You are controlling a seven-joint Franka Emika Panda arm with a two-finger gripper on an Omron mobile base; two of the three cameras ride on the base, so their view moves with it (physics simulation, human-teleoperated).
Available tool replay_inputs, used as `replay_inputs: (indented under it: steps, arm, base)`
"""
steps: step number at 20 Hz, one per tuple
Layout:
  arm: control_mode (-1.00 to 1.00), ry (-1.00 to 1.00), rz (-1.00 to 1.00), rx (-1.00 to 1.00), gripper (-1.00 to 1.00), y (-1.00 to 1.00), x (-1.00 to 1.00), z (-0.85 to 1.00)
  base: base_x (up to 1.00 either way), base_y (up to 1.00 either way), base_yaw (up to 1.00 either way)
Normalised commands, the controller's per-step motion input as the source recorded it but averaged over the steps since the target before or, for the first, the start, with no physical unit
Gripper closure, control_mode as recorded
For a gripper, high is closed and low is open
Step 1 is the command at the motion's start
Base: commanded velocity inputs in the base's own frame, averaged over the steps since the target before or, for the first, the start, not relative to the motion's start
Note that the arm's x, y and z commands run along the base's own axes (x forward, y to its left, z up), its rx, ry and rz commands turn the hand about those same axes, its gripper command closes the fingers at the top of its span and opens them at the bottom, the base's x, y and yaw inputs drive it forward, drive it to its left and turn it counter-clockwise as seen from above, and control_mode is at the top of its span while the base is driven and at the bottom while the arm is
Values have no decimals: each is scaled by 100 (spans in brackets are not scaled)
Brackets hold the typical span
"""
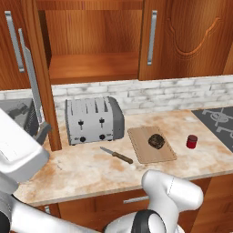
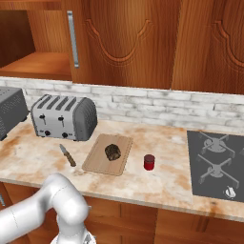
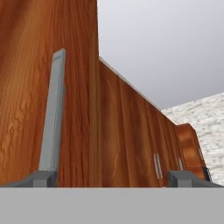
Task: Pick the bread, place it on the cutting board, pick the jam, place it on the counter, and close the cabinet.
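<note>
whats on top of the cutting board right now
The bread sits on the cutting board, toward its far right part; nothing else rests on it. The knife lies beside it on the counter. The patch of board under the loaf is covered.

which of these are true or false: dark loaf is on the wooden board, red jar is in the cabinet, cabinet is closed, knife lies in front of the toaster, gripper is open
1. The dark lumpy round loaf sits on the light-tan wooden cutting board. True.
2. The small red jar is on the cabinet shelf. False: it stands on the marbled stone counter, right of the board.
3. The reddish-brown wall cabinet is closed. False: a door is swung open, baring the shelf.
4. A brown-handled knife lies in front of the silver toaster. True.
5. The gripper is open, by the door's silver bar handle. True.
</note>
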Motion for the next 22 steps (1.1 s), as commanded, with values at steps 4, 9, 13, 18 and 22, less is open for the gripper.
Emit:
replay_inputs:
  steps: [4, 9, 13, 18, 22]
  arm:
    - [-100, 0, 0, 0, -100, 13, 23, 0]
    - [-100, 0, 0, 0, -100, 13, 22, -3]
    - [-100, 0, 0, 0, -100, 5, 22, -7]
    - [-100, 0, 0, 0, -100, 0, 20, -11]
    - [-100, 0, 0, 0, -100, 0, 24, -12]
  base:
    - [0, 0, 0]
    - [0, 0, 0]
    - [0, 0, 0]
    - [0, 0, 0]
    - [0, 0, 0]
